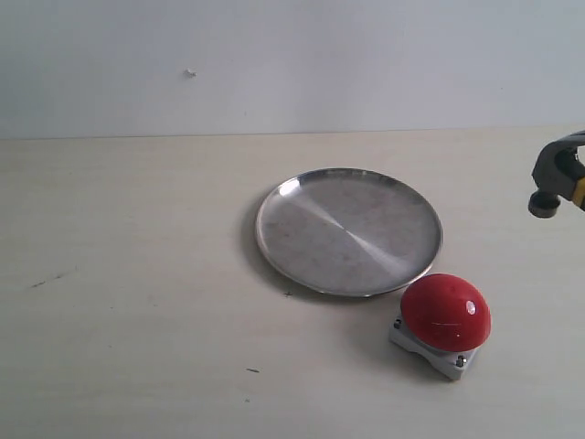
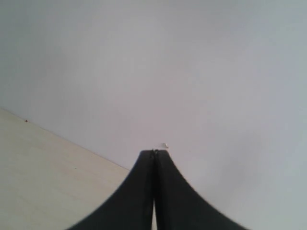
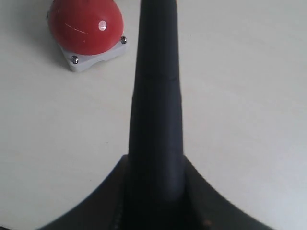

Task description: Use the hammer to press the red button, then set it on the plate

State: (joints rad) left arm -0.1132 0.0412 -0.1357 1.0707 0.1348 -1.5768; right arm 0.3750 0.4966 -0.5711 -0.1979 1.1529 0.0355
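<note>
A pale, cream-coloured bench (image 1: pixel 137 274) with a faint wood grain fills the near part of the scene. Along its far edge rises a plain, whitish wall (image 1: pixel 384 64), bare but for a tiny white speck (image 1: pixel 190 73) left of the middle. Far to the left on the bench lies a thin, slanted dark scuff (image 1: pixel 50 279). A smaller dark fleck (image 1: pixel 252 370) lies nearer and closer to the middle, well apart from the scuff.
</note>
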